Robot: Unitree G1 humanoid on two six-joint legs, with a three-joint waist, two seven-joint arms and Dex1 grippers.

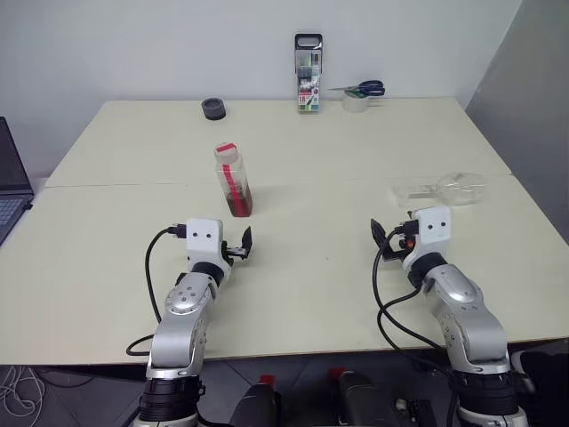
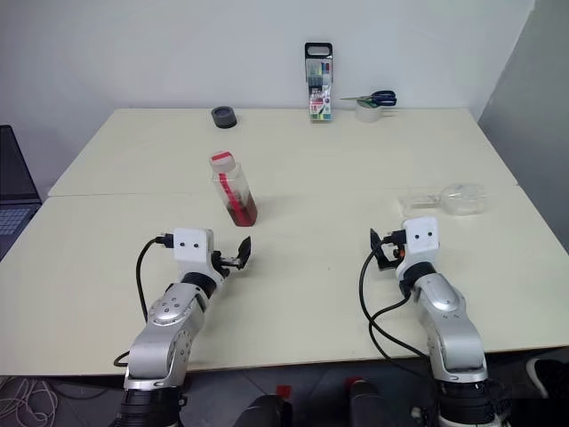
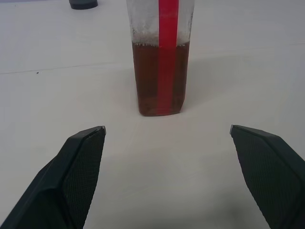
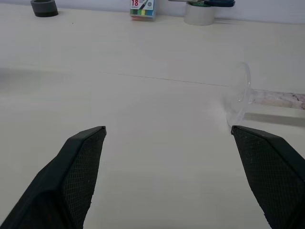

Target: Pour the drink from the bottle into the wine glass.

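Cream worktop [image 1: 293, 267] with a seam running across its middle. Bottle [image 1: 233, 181], clear and squarish with a red cap and a red label strip, standing upright left of centre, just on the robot's side of the seam. Amber-brown drink [image 3: 159, 78] filling roughly its lower part. Wine glass [image 1: 442, 189] lying on its side toward the right edge of the worktop, well apart from the bottle, foot turned to the robot's left and bowl to the right; seen foot-on and stem trailing away in the right wrist view [image 4: 240, 98].

Left gripper [image 1: 242, 246] hovering level above the worktop, near the bottle and on the robot's side of it, black fingers [image 3: 78, 167] spread wide and holding nothing, the bottle framed between them but not touched. Right gripper [image 1: 388, 238] likewise level and spread wide, empty, near the fallen glass, its fingertips apart from the foot.

Along the far edge: a dark tape roll [image 1: 212, 108] at left, a tall marker pack [image 1: 308, 73] with a black top near the middle, a pale tape roll [image 1: 356, 102] with blue-handled scissors [image 1: 364, 89] resting on it. Corner of a laptop [image 1: 11, 187] at the far left.
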